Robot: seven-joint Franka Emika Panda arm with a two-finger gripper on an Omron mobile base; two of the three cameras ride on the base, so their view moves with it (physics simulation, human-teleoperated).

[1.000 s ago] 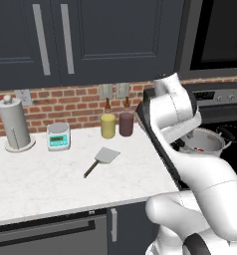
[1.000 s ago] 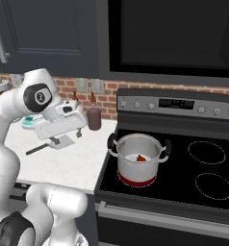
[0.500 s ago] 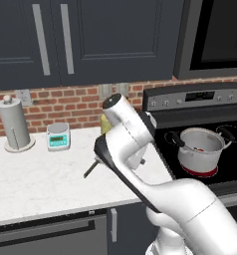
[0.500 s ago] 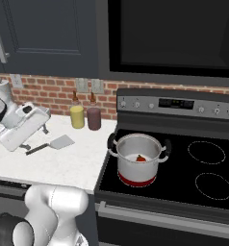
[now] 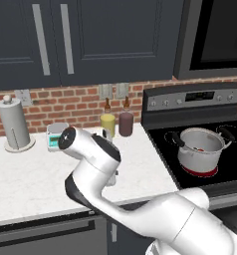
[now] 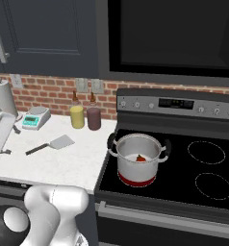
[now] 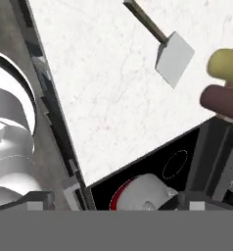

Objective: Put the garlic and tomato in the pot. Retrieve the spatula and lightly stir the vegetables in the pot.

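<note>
The steel pot point(image 6: 138, 154) stands on the front left burner of the stove, also seen in the left base view point(image 5: 200, 150) and low in the hand view point(image 7: 145, 193). The red tomato point(image 6: 141, 158) lies inside it; the garlic cannot be made out. The spatula point(image 6: 51, 144) lies flat on the white counter, grey blade point(image 7: 174, 59) toward the bottles and black handle point(image 7: 145, 19) pointing away. My gripper point(image 6: 10, 141) hovers over the counter's left end, left of the spatula and apart from it. It is open and empty point(image 7: 113, 201).
A yellow bottle point(image 6: 77, 116) and a maroon bottle point(image 6: 94, 118) stand against the brick wall beside the stove. A small scale point(image 6: 36, 117) and a paper towel roll point(image 5: 13, 124) stand further left. My arm's wrist point(image 5: 90, 154) hangs over the counter.
The arm has swung left from beside the pot, across the counter and past the spatula. The gripper has stayed open. Pot and spatula have not moved.
</note>
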